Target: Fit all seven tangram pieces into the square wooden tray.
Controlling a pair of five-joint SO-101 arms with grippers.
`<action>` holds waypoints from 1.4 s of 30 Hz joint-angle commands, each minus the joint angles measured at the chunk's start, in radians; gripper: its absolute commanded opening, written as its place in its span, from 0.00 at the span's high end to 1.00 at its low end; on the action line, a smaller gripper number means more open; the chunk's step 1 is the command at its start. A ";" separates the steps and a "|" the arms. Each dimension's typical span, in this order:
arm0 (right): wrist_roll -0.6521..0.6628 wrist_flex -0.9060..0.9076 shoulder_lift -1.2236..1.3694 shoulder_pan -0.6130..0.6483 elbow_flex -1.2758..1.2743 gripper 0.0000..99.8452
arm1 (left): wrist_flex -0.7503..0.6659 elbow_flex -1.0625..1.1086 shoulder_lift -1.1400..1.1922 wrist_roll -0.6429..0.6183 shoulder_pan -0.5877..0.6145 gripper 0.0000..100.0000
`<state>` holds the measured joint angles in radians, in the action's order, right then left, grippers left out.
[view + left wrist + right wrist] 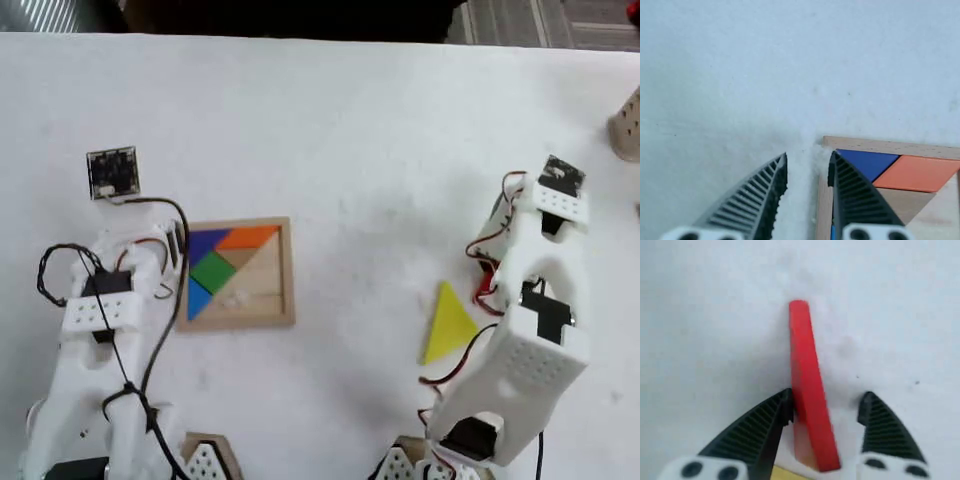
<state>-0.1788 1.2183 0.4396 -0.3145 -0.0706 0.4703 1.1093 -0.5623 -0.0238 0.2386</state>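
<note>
Five pieces (212, 270) down in tray (289, 270). Right hand (827, 396) spread, straddling red piece (807, 370) standing on edge on desk (350, 150). Looks light, stiff, slick: squeeze across flat faces, mid-length. Left hand (807, 156) spread astride tray corner. Yellow triangle (448, 322) loose near right arm.

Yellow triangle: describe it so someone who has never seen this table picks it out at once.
On the white table, look away from the wooden tray toward the right arm. Flat beside that arm lies the yellow triangle. It is the only yellow piece and lies loose, while the blue piece, the orange piece and the green piece sit in the tray.
</note>
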 commanded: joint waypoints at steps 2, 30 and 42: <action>0.003 0.001 -0.004 0.013 0.023 0.95 | -0.009 -0.008 0.001 0.012 -0.016 0.85; 0.120 0.091 -0.122 0.038 -0.029 0.98 | -0.005 -0.005 0.001 0.012 -0.015 0.85; 0.155 0.101 -0.355 0.274 -0.170 0.98 | -0.005 -0.005 0.001 0.012 -0.012 0.85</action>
<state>-0.0637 1.3119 0.2110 -0.1550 -0.2133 0.4703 1.1093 -0.5623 -0.0238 0.2386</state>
